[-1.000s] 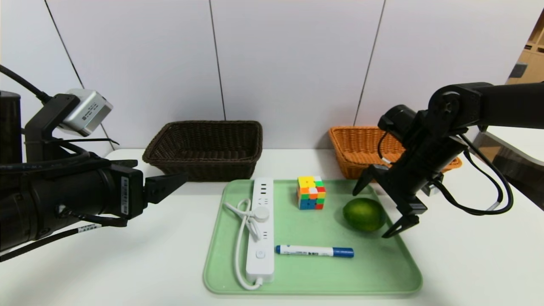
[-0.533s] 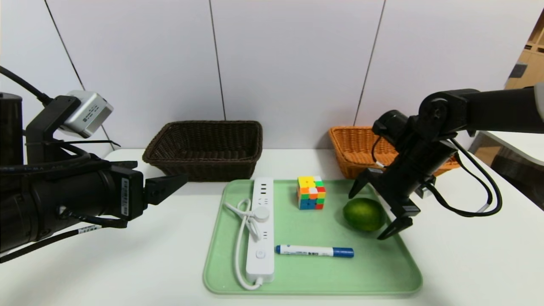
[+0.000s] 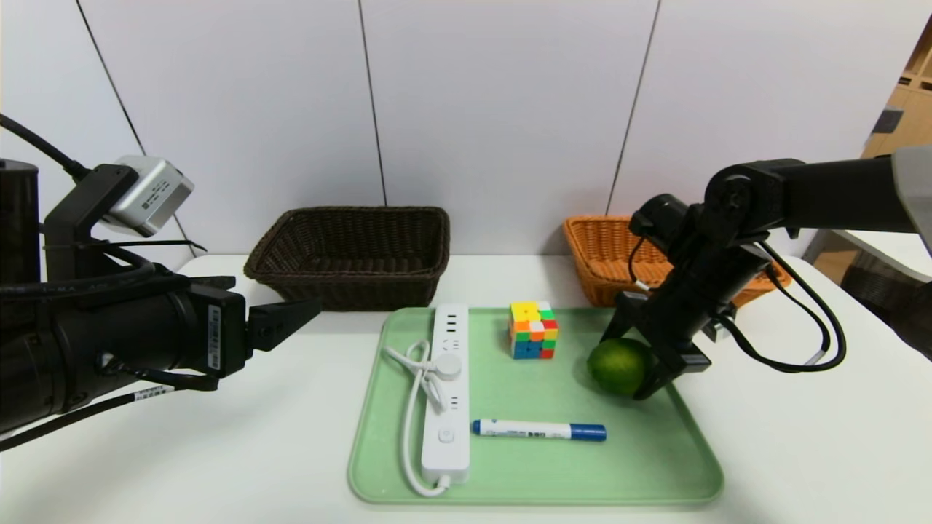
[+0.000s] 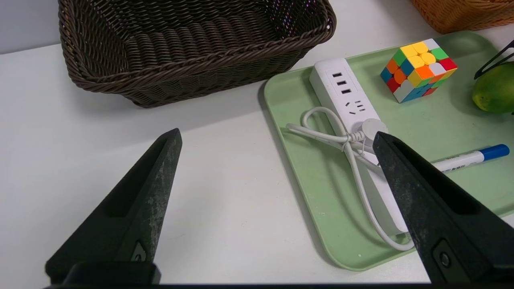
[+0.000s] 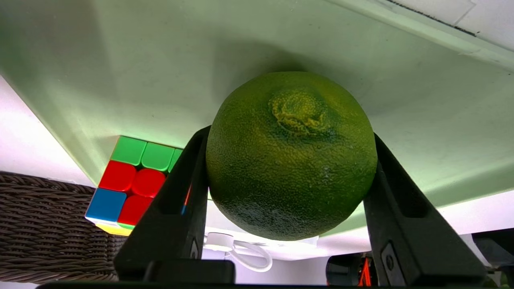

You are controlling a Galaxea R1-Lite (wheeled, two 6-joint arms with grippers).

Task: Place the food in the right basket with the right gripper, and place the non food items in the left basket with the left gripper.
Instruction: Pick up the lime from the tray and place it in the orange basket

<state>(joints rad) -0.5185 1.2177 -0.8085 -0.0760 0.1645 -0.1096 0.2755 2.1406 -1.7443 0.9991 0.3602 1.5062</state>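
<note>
One green lime (image 3: 620,366) sits on the right part of the pale green tray (image 3: 677,466), and the right gripper (image 3: 632,354) comes down over it with a finger pressed to each side, pinching the fruit. Left of it on the tray stand the puzzle cube (image 3: 534,330) and the white power strip (image 3: 448,386), with the marker (image 3: 539,431) in front. Behind the tray are the orange-tan basket (image 3: 604,251) and the dark brown basket (image 3: 353,251). At far left the left gripper (image 3: 280,316) hangs above the table (image 3: 182,466), fingers spread wide.
</note>
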